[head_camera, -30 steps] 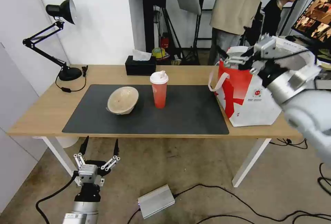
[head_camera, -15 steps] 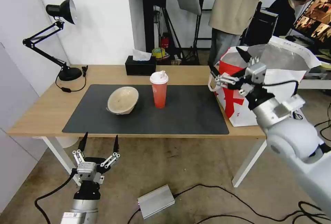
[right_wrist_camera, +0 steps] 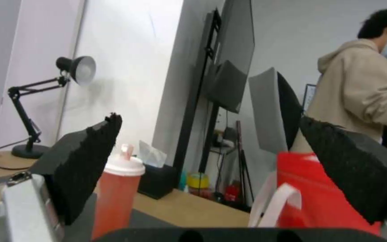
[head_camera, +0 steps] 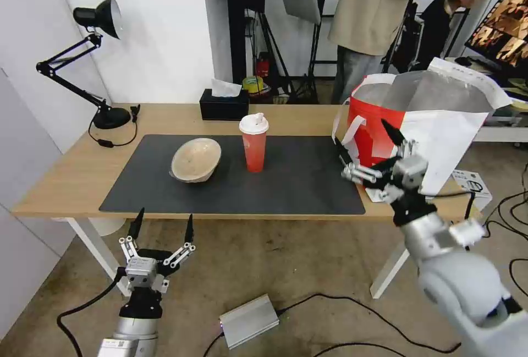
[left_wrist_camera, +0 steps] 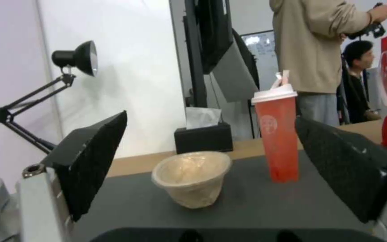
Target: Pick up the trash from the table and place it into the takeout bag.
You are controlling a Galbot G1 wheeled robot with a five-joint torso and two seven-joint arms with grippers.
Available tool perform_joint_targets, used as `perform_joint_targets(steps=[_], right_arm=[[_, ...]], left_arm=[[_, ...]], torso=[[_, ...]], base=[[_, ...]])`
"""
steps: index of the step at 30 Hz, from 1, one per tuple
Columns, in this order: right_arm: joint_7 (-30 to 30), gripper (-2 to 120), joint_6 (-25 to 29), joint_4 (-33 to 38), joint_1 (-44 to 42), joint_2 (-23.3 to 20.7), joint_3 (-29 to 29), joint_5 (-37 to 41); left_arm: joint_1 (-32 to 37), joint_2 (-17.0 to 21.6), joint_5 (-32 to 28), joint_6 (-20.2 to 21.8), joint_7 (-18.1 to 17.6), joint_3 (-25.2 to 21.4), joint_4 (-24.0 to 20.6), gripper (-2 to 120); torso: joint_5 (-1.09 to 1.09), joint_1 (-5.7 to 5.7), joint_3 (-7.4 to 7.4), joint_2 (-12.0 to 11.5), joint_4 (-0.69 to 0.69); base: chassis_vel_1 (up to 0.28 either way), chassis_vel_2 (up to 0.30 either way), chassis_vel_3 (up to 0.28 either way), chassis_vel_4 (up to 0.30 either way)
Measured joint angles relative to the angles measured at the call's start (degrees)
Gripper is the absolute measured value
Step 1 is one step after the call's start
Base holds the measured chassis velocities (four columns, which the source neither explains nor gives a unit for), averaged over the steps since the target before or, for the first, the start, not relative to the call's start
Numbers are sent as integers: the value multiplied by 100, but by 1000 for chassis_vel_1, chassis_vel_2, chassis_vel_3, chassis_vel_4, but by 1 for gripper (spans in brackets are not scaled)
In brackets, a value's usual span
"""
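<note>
Red takeout bag behind; right tool lowered, spread, empty.

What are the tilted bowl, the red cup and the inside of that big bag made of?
The beige bowl looks like matte moulded pulp or paper, with a dull mottled surface. The red cup seems translucent plastic, as light glows through it, with an opaque white lid. The takeout bag lining looks like silver foil, grey and faintly shiny.

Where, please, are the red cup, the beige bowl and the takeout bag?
red cup (head_camera: pixel 254 150), head view, on its red body.
beige bowl (head_camera: pixel 196 159), head view, on its inner wall.
takeout bag (head_camera: pixel 375 128), head view, on its red side.
</note>
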Motion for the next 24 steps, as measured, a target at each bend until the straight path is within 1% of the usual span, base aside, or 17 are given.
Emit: perform_joint_targets(steps=[1, 2, 5, 9, 20, 24], right_arm=[[-31, 100, 64, 14, -149, 152, 30, -105], [-31, 100, 64, 14, -149, 152, 30, -105], [-98, 100, 201, 23, -474, 576, 40, -379], [-228, 100, 273, 10, -692, 832, 58, -522], [-473, 100, 513, -214, -996, 1157, 186, -748], [-519, 100, 591, -311, -1122, 1282, 200, -856]], left_arm=[[-15, 13, -5, 0, 4, 8, -12, 100], [-15, 13, -5, 0, 4, 8, -12, 100], [-33, 25, -7, 8, 7, 28, -43, 100], [-16, 31, -11, 16, 0, 28, -51, 100], [-49, 6, 17, 14, -35, 15, 70, 100], [-124, -79, 61, 31, -36, 13, 106, 100]], torso=[[0, 0, 0, 0, 0], [0, 0, 0, 0, 0], [0, 0, 0, 0, 1], [0, 0, 0, 0, 0], [0, 0, 0, 0, 0], [0, 1, 0, 0, 1]], base=[[0, 0, 0, 0], [0, 0, 0, 0], [0, 0, 0, 0], [0, 0, 0, 0], [0, 0, 0, 0], [0, 0, 0, 0]])
